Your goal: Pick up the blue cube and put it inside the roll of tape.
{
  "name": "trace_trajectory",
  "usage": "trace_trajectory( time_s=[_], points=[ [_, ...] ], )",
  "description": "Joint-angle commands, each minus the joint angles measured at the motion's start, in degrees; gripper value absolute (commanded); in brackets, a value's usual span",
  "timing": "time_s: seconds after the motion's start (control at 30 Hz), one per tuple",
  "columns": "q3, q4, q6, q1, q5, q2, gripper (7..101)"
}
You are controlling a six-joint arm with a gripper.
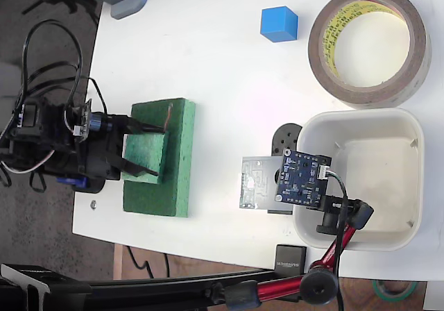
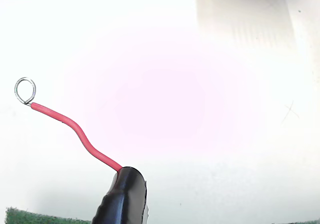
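Judging from how things lie, nothing of the task is done yet: the blue cube [image 1: 279, 24] sits alone on the white table [image 1: 208, 47] in the upper middle of the fixed view, just to the left of the roll of tape [image 1: 369, 45] and clearly apart from it, and the ring's hollow shows only bare table. Reaching, grasping, carrying and dropping the cube all remain.

The gripper [image 1: 146, 149] is at the left of the fixed view, over the green foam block [image 1: 161, 157], well apart from the cube. Its two dark fingers point right with a gap between them, so the jaws stand apart and hold no cube. In the wrist view one black finger [image 2: 124, 199] shows at the bottom edge, with a red wire [image 2: 75, 129] running up and left from it to a small metal ring [image 2: 25, 90]; the rest of that view is washed-out white.

The cube is small, bright blue, with plain matte faces and sharp edges, far smaller than the tape's opening. The tape is a wide brown ring lying flat, with a yellowish printed core. Lower right stand a white tub [image 1: 409, 179] and a blue circuit board [image 1: 302, 179] on a red clamp arm [image 1: 326, 262].
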Motion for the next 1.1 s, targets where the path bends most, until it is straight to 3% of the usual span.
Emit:
trace_trajectory(
  time_s=[0.03, 0.73, 0.87, 1.1],
  points=[
    [-0.4, -0.1, -0.3, -0.4, 0.4, 0.1, 100.0],
    [-2.8, 0.1, -0.2, -0.6, 0.6, 0.1, 100.0],
    [-5.7, -2.3, 0.7, -1.1, 0.4, -1.1, 100.0],
    [-17.9, -8.4, 6.9, -11.2, 11.1, -21.5, 100.0]
  ],
)
